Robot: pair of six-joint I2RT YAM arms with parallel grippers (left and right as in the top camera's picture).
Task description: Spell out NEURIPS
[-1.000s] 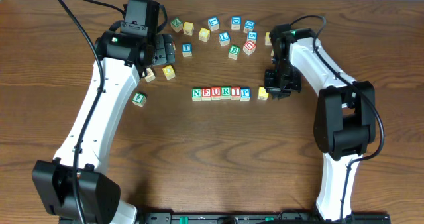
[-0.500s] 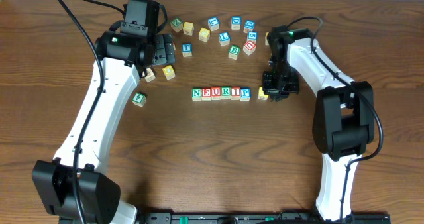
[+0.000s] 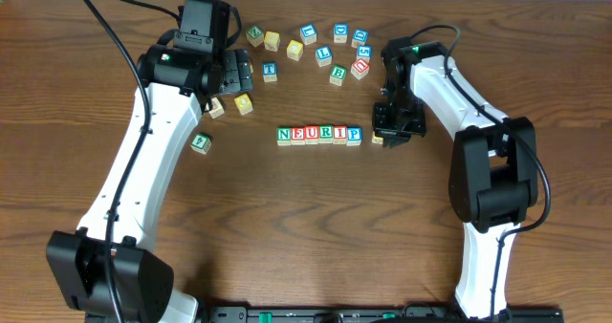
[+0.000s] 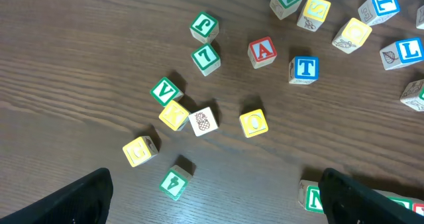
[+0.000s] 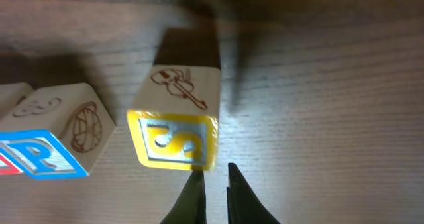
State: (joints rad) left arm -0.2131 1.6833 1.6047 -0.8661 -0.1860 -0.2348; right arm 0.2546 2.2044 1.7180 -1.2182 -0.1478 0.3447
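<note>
We see the S cube (image 5: 173,141), yellow-faced, lying on the counter (image 3: 316,227) at 3 o'clock of the row (image 3: 319,134). That row reads N, E, U, R, I, P from 9 o'clock to 3 o'clock near the counter's middle. From the right wrist, the S cube sits just beside the P cube (image 5: 40,154) with a thin gap between them, turned a little off the P cube's line. The face next to its S shows a violin drawing. From overhead we make out only a sliver of the S cube, since the right hand (image 5: 213,177) hangs over it.

The right hand is closed and grips nothing. Its two fingertips are pinched together at the S cube's 5 o'clock corner in the wrist view, right beside it; we cannot tell whether they touch it.

An arc of loose cubes (image 3: 323,55) lies at 12 o'clock of the row, and a lone green cube (image 3: 200,142) sits at 9 o'clock.

The left hand (image 4: 215,176) hovers well apart, at about 10 o'clock of the row, fingers spread wide with nothing between them. Below it we see a red A (image 4: 263,52), a blue T (image 4: 303,69), a green V (image 4: 165,90) and a pineapple cube (image 4: 203,120). The N cube (image 4: 311,196) shows at that view's 5 o'clock edge.
</note>
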